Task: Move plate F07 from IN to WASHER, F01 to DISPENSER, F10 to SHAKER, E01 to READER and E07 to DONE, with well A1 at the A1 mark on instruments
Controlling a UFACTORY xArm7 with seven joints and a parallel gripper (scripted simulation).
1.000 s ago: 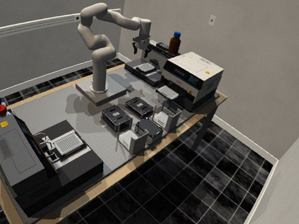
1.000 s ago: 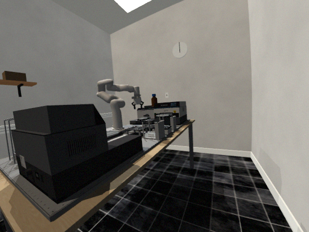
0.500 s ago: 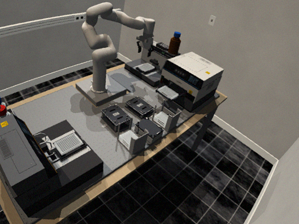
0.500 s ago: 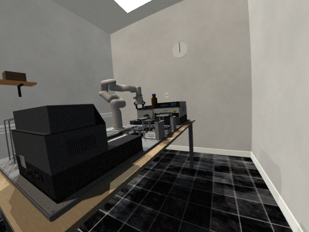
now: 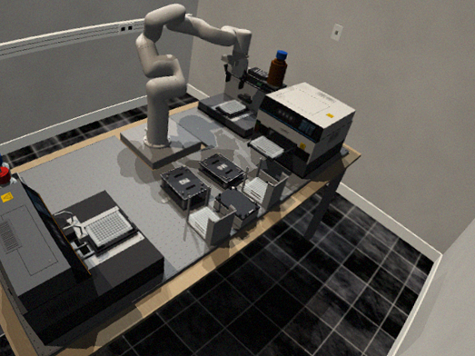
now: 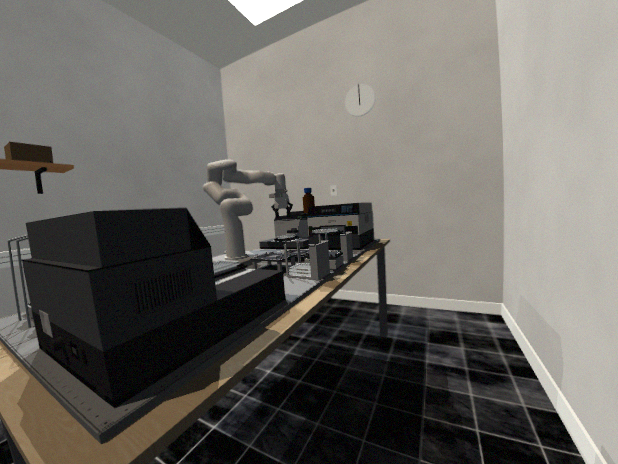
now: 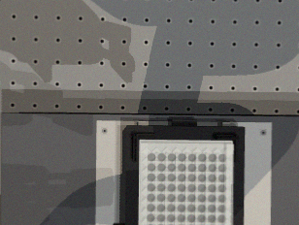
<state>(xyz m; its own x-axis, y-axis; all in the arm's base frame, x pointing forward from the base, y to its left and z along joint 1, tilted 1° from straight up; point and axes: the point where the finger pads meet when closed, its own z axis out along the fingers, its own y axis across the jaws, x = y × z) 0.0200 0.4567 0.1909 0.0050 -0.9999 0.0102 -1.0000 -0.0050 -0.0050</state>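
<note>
My gripper [image 5: 234, 79] [image 6: 281, 212] is open and empty. It hangs above the white well plate [image 5: 232, 108] [image 7: 186, 184] that sits flat in the black nest of the dispenser [image 5: 208, 104] at the back of the deck. My fingers do not show in the wrist view. Another plate [image 5: 267, 146] lies on the tray of the white reader [image 5: 308, 108]. A third plate [image 5: 109, 226] sits on the washer [image 5: 24, 238] at the front left. The dark shaker [image 5: 240, 201] near the front edge carries no plate. Two stack racks [image 5: 221, 229] [image 5: 275, 191] each hold white plates.
Two black nests [image 5: 184, 182] [image 5: 222, 168] stand mid-deck between the arm's base and the racks. A brown bottle [image 5: 277, 69] with a blue cap stands behind the dispenser, right beside my wrist. The reader's housing rises just to the right.
</note>
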